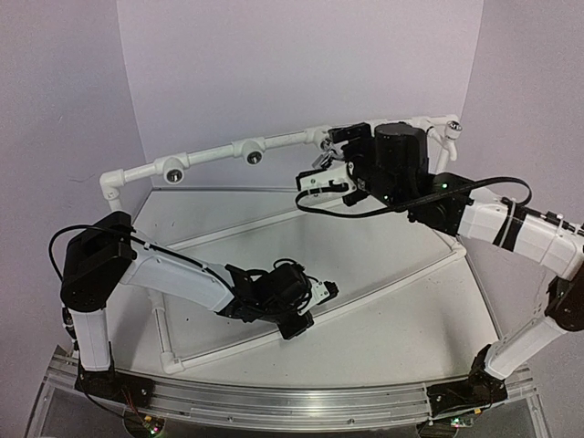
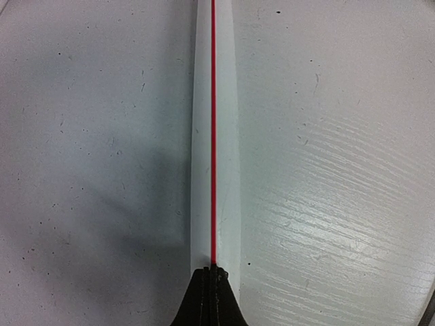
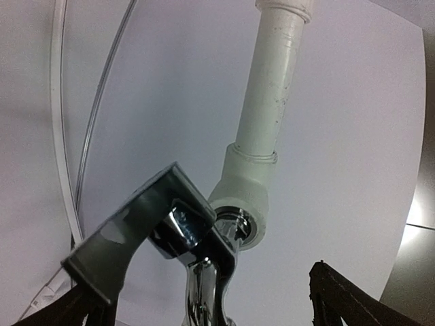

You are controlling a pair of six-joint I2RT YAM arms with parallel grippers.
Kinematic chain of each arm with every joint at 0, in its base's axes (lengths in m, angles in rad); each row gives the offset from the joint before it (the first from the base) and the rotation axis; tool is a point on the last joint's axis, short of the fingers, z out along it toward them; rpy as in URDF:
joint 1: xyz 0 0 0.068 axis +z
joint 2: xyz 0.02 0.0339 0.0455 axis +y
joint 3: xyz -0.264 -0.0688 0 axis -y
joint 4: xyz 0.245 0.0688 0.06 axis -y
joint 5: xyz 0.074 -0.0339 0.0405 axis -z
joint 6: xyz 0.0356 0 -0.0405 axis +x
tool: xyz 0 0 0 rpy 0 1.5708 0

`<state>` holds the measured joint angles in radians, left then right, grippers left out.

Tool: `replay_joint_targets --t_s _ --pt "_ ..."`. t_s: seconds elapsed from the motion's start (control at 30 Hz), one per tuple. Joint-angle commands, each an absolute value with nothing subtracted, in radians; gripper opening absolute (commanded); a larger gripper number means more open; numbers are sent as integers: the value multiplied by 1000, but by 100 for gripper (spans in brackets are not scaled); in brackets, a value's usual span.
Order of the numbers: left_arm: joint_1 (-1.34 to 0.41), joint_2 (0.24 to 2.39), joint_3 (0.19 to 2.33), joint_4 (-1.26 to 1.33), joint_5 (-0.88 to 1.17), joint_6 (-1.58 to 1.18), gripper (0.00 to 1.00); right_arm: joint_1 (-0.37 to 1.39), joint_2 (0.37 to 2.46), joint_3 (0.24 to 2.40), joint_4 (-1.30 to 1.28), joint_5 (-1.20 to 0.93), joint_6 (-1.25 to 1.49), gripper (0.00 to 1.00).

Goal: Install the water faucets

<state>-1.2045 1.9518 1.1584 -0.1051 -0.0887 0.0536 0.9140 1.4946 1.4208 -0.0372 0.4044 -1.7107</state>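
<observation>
A shiny silver faucet point(image 3: 204, 268) with a flat grey handle point(image 3: 129, 234) hangs with its threaded end in the chrome-rimmed socket point(image 3: 253, 227) of the white pipe frame point(image 3: 268, 115). My right gripper point(image 3: 204, 309) is open around it, with a dark fingertip point(image 3: 340, 299) well clear on the right. In the top view the faucet point(image 1: 319, 161) sits at the back rail by my right gripper point(image 1: 334, 175). A white faucet point(image 1: 452, 129) stands at the rail's right end. My left gripper point(image 1: 327, 290) is shut and empty, low over a white pipe point(image 2: 214, 136).
Two open sockets point(image 1: 172, 171) point(image 1: 255, 155) face forward on the back rail point(image 1: 210, 155). The table pipe under my left gripper carries a thin red line point(image 2: 213, 102). Purple walls close the back and sides. A metal rail point(image 1: 274, 401) runs along the near edge.
</observation>
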Motion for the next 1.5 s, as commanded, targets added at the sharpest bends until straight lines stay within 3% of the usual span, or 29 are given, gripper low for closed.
replay_joint_targets --t_s 0.0,0.07,0.37,0.53,0.7,0.87,0.97,1.1,1.27,1.47 --pt "-1223 2036 1107 -323 -11 52 0 922 1548 1454 108 466 -1742 98" --pt "-1223 2036 1106 -324 -12 53 0 923 1565 1458 123 462 -1718 94" --pt "-1222 2039 1108 -324 -11 53 0 952 1644 1490 300 553 -1360 49" --pt "-1222 2042 1112 -323 -10 56 0 969 1684 1521 358 656 -1046 38" --pt "-1221 2045 1115 -325 -10 57 0 971 1694 1572 347 826 -562 19" --pt "-1222 2044 1113 -326 -10 53 0 949 1524 1410 310 616 227 9" --pt "-1222 2044 1112 -326 -9 51 0 908 1453 1319 388 409 637 16" --pt "-1222 2046 1116 -326 -9 52 0 890 1424 1281 509 271 819 31" --pt "-1222 2047 1118 -328 -8 51 0 890 1380 1231 499 318 716 54" --pt "-1223 2042 1113 -328 -8 46 0 890 1290 1189 348 357 407 78"
